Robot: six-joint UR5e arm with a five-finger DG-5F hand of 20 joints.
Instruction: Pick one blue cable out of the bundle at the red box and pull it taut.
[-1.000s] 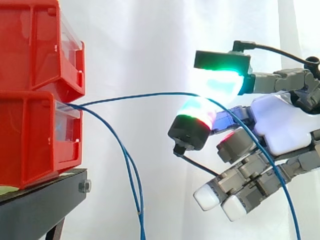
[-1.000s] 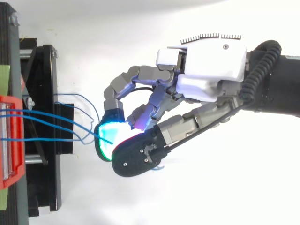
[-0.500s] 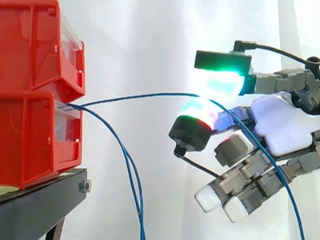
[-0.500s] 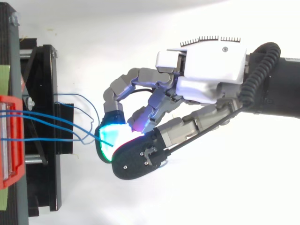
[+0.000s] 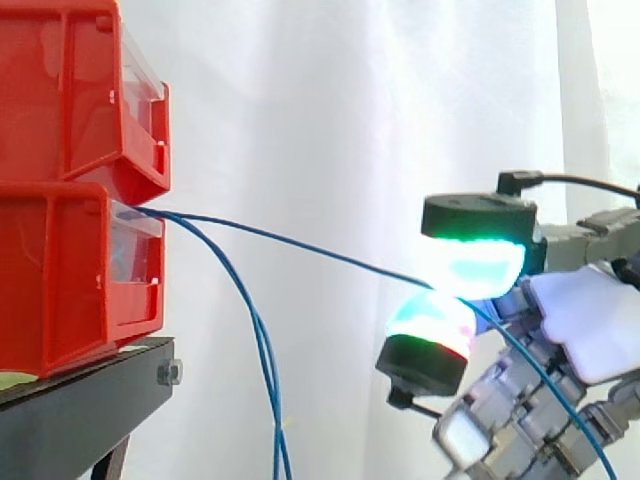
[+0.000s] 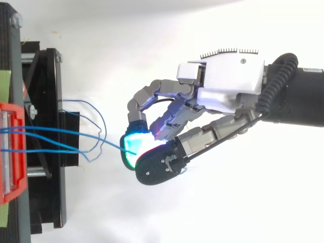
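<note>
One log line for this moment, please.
hand: pinching cable | cable: straight from red box to pinch, looks near taut | other cables: hang slack

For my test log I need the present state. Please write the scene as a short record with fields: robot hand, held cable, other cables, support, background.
robot hand: shut, glowing pads pinch one blue cable
held cable: almost straight from the lower red bin to the pinch, then hangs down past the palm
other blue cables: slack, hanging below the bin
support: black stand
background: white curtain
</note>
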